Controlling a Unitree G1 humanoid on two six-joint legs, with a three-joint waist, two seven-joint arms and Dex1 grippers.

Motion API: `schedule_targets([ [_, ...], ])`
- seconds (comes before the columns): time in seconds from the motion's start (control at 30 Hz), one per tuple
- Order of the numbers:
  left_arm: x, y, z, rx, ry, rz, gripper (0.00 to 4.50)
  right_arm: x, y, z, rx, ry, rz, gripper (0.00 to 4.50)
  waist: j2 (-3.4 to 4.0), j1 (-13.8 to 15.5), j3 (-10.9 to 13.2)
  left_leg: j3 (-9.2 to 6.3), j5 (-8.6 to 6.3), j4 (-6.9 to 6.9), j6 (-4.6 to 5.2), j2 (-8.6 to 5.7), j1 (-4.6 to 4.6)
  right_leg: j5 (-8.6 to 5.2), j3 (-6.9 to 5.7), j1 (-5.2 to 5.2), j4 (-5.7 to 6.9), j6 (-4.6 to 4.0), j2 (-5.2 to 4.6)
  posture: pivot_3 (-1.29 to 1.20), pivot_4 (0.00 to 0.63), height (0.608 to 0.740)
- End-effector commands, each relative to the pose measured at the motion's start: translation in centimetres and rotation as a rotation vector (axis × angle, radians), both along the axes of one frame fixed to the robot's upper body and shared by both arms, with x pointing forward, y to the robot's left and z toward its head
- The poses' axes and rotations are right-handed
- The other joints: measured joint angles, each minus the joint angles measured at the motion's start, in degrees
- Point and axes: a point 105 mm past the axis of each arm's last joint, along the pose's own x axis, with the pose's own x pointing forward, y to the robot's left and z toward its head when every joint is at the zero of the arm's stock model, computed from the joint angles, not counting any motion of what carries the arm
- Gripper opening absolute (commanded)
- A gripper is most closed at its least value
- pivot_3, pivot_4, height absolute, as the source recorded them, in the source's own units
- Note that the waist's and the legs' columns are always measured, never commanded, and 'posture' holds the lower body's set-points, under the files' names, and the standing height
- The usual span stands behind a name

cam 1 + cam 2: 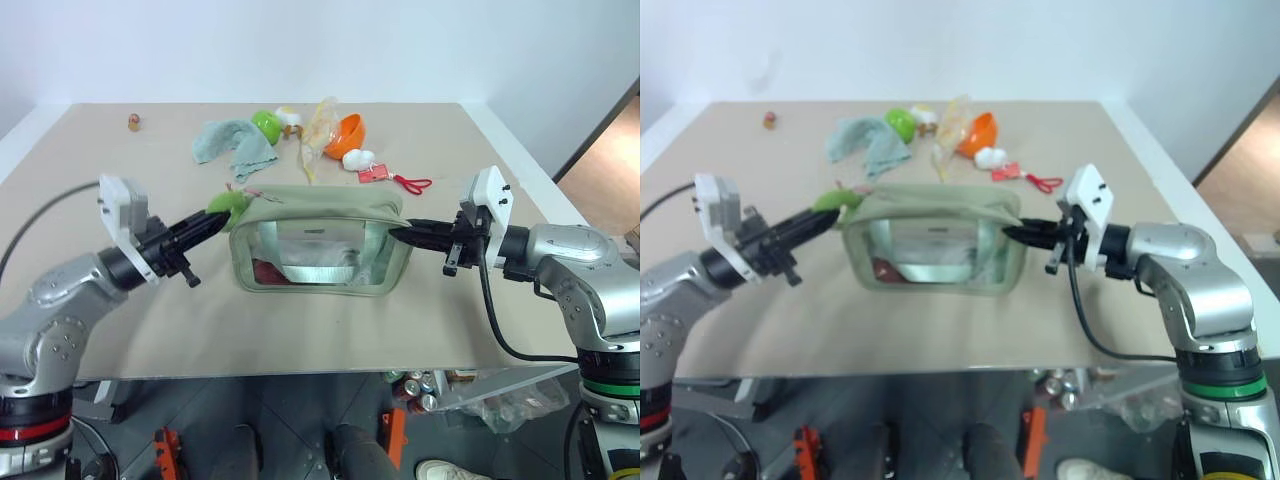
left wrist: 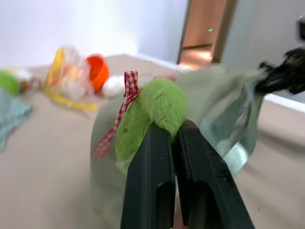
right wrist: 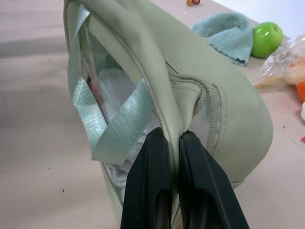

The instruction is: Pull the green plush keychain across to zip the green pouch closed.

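Observation:
The green pouch (image 1: 320, 235) stands mid-table, a sage fabric bag with clear side panels and a top zipper. At its left end sits the green plush keychain (image 1: 228, 203), fuzzy lime green with a red checked ribbon. My left gripper (image 2: 174, 131) is shut on the plush keychain (image 2: 157, 107), reaching in from the left. From the right, my right gripper (image 3: 172, 136) is shut on the fabric at the pouch's (image 3: 224, 109) right end, beside the zipper's end. A pale strap shows through the clear panel.
Behind the pouch lie a teal cloth (image 1: 235, 142), a glossy green ball (image 1: 266, 124), a crumpled plastic bag (image 1: 320, 130), an orange shell (image 1: 347, 135), a white piece (image 1: 358, 158) and a red tag with cord (image 1: 380, 175). A small brown object (image 1: 133, 122) sits far left.

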Motion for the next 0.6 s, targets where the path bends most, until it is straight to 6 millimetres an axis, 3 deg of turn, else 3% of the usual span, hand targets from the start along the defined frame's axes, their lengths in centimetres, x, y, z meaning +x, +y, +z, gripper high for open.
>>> schedule_targets([
  [0.03,-0.9,-2.2,2.2,0.046,-0.081,-0.116,0.03,-0.1,-0.2,0.4,-0.02,-0.026,0.001,0.0,0.0,0.0,0.0,0.0,0.0,0.01,0.0,0.0,0.0,0.0,0.0,0.01,0.0,0.01,0.0,0.0,0.15,0.74],
  [0.2,-0.2,-5.0,1.8,0.149,-0.118,-0.219,0.03,0.0,-0.2,0.5,-0.024,-0.033,0.0,0.0,0.0,0.02,0.0,0.0,0.0,0.0,0.0,-0.02,-0.01,-0.01,0.01,0.01,-0.01,0.02,0.0,0.0,0.15,0.74],
  [0.4,2.0,-9.3,1.5,0.155,-0.194,-0.29,0.03,0.0,-0.1,0.1,-0.029,-0.038,0.001,0.0,0.0,0.15,0.0,-0.03,0.0,0.1,0.0,-0.04,-0.04,0.02,-0.02,0.04,-0.01,0.05,0.0,0.0,0.15,0.74],
  [0.6,3.2,-9.5,0.4,0.224,-0.151,-0.291,0.03,0.0,0.0,0.3,-0.025,-0.055,-0.003,0.0,0.01,-0.05,0.0,-0.02,0.0,0.08,0.01,-0.06,-0.03,0.03,0.04,0.02,-0.01,0.07,0.01,0.0,0.15,0.74],
])
